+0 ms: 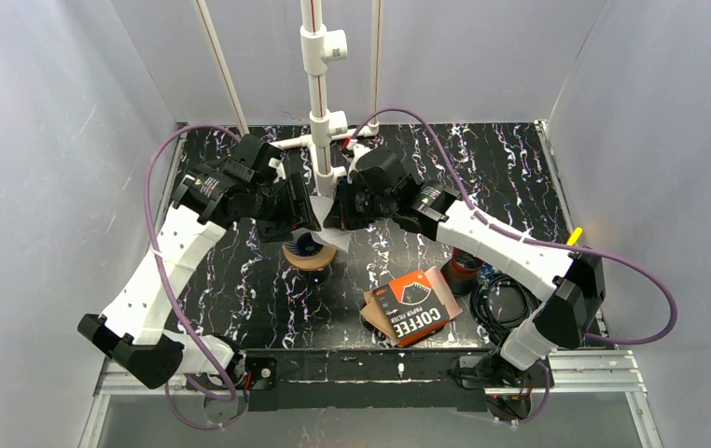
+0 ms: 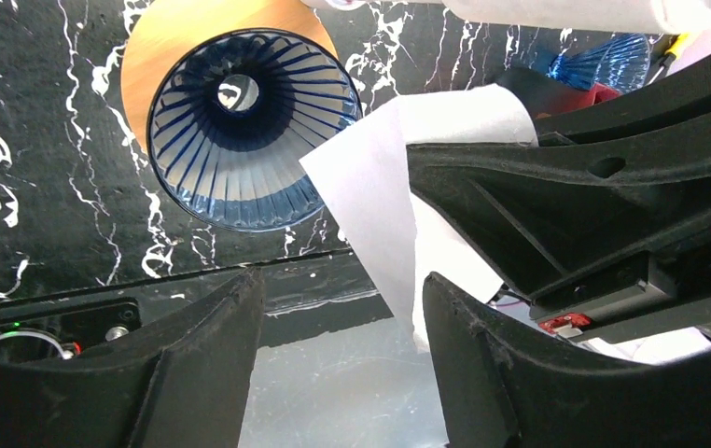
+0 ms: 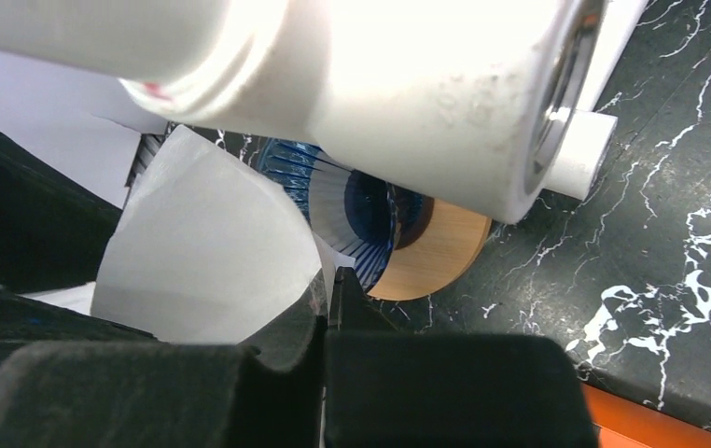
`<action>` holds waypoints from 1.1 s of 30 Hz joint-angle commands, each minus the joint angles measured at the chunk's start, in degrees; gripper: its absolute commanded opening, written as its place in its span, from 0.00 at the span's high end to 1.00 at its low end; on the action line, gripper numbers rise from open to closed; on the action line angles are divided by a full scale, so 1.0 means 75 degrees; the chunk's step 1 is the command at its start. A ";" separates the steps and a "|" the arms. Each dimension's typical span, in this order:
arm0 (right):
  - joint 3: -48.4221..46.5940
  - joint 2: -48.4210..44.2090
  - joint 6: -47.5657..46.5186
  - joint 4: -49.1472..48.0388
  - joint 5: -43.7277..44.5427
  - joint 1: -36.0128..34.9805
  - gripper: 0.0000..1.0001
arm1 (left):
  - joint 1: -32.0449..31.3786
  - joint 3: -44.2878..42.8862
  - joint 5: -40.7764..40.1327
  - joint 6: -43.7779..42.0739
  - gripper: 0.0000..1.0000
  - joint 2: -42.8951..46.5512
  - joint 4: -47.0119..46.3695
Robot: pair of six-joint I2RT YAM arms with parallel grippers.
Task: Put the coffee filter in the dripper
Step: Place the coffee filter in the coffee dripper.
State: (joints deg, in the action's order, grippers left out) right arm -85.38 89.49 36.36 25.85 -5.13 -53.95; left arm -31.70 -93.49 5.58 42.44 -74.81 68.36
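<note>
White walls (image 1: 44, 140), black marble-look table (image 1: 520, 168), white pipe stand (image 1: 318, 84) at back centre: my two arms meet mid-table, just in front of the stand, w/ the dripper (image 1: 310, 252) on the table below them. R claw (image 3: 329, 313) is pinched tight, fingers together on the edge of the white paper filter (image 3: 202, 252), which fans out as a folded cone to one side of the grip. L claw (image 2: 342, 299) stands parted, a clear gap btw its fingers, gripping nothing. In its wrist view the filter's lower edge hangs down into that gap, close to one finger, but whether paper touches it I can't tell. The filter is held in the air, just beside and partly over the dripper's rim, not inside it. Dripper: blue ribbed cone, mouth up, hole at the bottom, sitting upright in a wood collar (image 2: 146, 56) on the table. Front right, apart from the claws: an orange-and-brown pack (image 1: 414, 308) marked COFFEE, lying flat btw the dripper and my right arm, and a black cable coil (image 1: 506, 308) just beyond it, by the arm.
</note>
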 commanded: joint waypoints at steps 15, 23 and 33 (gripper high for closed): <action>0.0134 -0.0371 0.0865 -0.0598 0.0215 0.0034 0.99 | 0.0020 -0.0021 -0.1250 0.0557 0.65 0.0204 0.1143; 0.0193 -0.0470 0.0526 -0.0677 0.0036 0.0031 0.97 | 0.0032 -0.0208 -0.1524 0.0372 1.00 0.0435 0.1114; 0.0161 -0.0377 0.0026 -0.0127 0.0262 0.0034 0.56 | 0.0031 -0.0350 -0.1167 0.0189 1.00 0.0270 0.1085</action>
State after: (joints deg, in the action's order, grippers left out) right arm -83.72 88.20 39.29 23.59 -4.58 -54.00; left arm -31.70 -93.93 -3.01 45.15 -73.19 74.46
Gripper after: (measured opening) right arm 0.401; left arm 0.008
